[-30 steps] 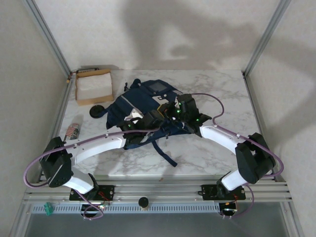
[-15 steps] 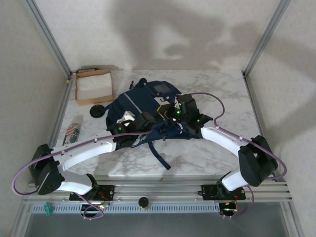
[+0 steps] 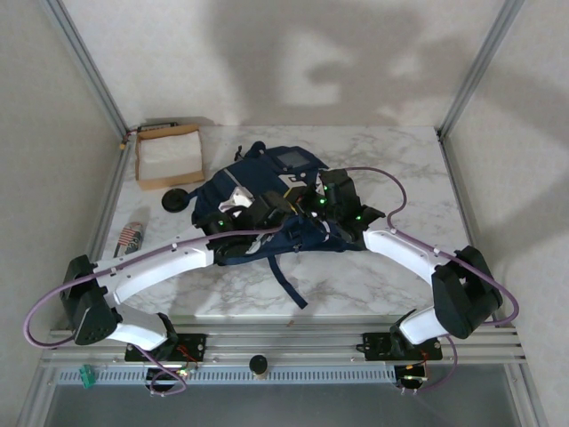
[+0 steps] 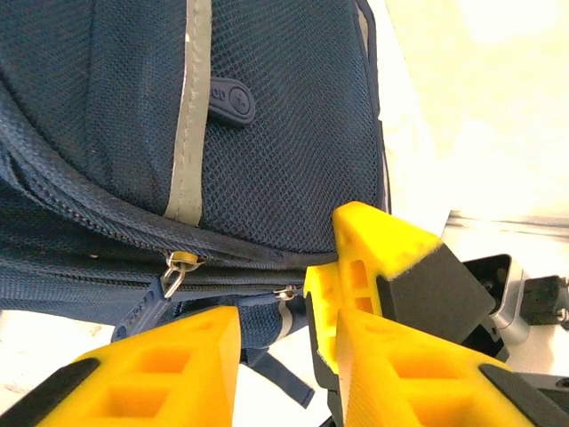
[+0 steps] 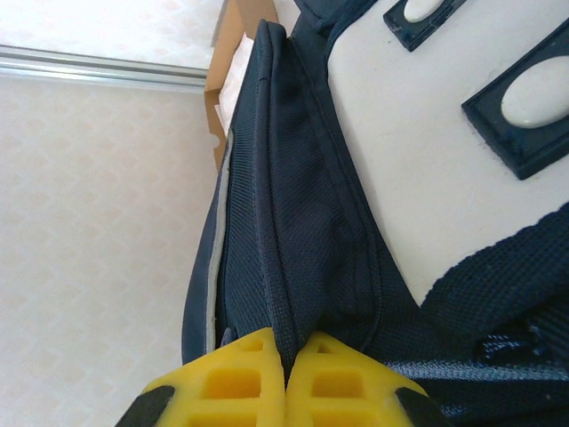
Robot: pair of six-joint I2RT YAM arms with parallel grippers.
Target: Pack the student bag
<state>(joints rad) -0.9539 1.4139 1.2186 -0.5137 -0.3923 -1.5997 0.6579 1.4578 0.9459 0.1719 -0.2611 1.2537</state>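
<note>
The student bag [image 3: 283,164] is a navy backpack lying mid-table, with a pale stripe [image 4: 188,116] down its front pocket. My right gripper [image 3: 307,203] is shut on a fold of the bag's fabric [image 5: 302,267], its yellow fingertips [image 5: 258,356] pressed together around the seam. My left gripper [image 3: 242,212] is at the bag's near-left side, open, with its yellow fingers [image 4: 151,369] a little apart below the zipper line. Two metal zipper pulls [image 4: 176,267] hang just beyond them. The right gripper's yellow finger [image 4: 369,258] grips the bag edge in the left wrist view.
A shallow cardboard box [image 3: 169,156] with white contents stands at the back left. A black round object [image 3: 175,201] and a small striped item [image 3: 132,236] lie left of the bag. A dark strap [image 3: 286,280] trails toward the near edge.
My left gripper has risen a little, up against the bag's front-left side. The bag's near edge and strap have shifted slightly. The right gripper keeps its hold.
</note>
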